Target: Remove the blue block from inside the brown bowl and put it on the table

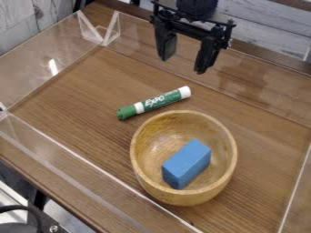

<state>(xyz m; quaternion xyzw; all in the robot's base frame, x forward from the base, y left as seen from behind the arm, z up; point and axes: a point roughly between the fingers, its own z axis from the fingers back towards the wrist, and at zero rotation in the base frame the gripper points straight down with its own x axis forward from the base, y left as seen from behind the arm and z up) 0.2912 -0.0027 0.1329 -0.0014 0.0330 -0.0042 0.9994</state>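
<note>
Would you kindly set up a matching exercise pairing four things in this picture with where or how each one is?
Things:
1. block
2. bowl
3. marker
4. claw

Places or states:
A. lying flat on the table, just beyond the bowl
B. open, hanging above the far side of the table
C. resting inside the bowl
D. standing on the table near the front edge

Pairs: 1-C, 2-D, 3-A, 4-B
</note>
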